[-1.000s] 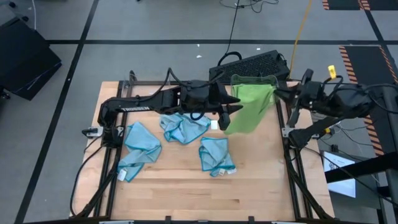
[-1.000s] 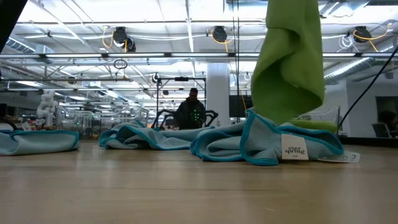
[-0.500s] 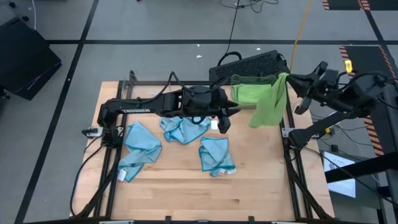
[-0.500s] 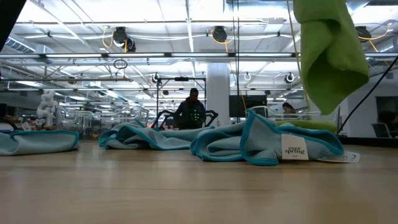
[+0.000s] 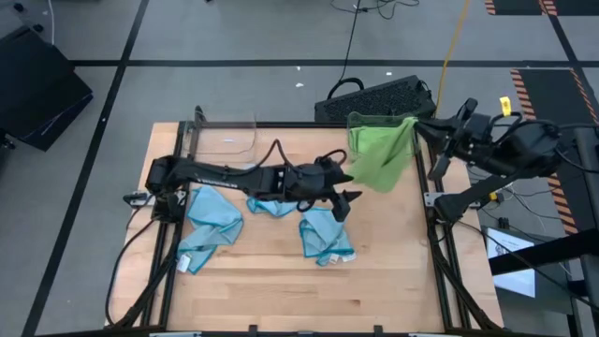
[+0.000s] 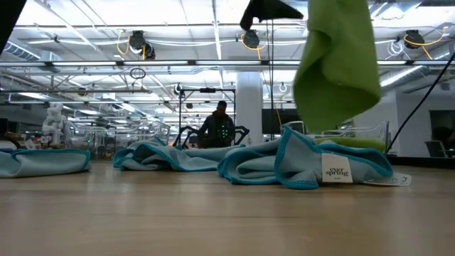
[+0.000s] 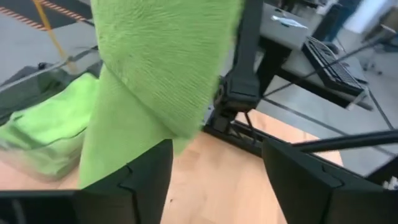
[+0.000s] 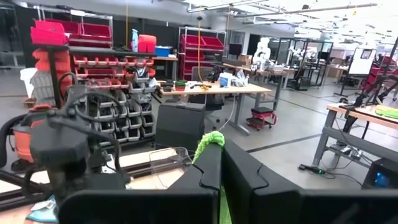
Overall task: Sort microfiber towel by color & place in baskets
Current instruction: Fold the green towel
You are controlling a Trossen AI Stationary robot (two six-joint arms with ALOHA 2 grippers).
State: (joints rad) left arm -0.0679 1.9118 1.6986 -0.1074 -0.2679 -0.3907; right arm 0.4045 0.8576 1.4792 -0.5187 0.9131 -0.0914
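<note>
A green towel [image 5: 382,154] hangs from my right gripper [image 5: 423,128], which is shut on it at the table's far right. Behind it stands a clear basket [image 5: 360,120] with another green towel [image 7: 43,134] inside. My left gripper [image 5: 344,194] stands open just left of the hanging towel's lower end, with nothing between its fingers [image 7: 143,180]. Three blue towels [image 5: 213,217], [image 5: 271,202], [image 5: 326,234] lie crumpled on the wood. A second clear basket [image 5: 229,139] stands at the far left. My right gripper pinches the green towel's top corner [image 8: 208,140] between its two shut fingers, coming roughly level from the table's right side. The towel [image 6: 335,64] hangs slack below the fingers, its lower end clear of the table.
A black case [image 5: 379,95] lies beyond the far edge behind the right basket. The near half of the wooden table [image 5: 299,290] holds nothing. A person stands far off in the room [image 6: 219,129].
My left gripper has come down and toward the near edge, away from the green towel, and has opened. The towel, still hanging from my right gripper, swung toward the right edge and back to beside the basket.
</note>
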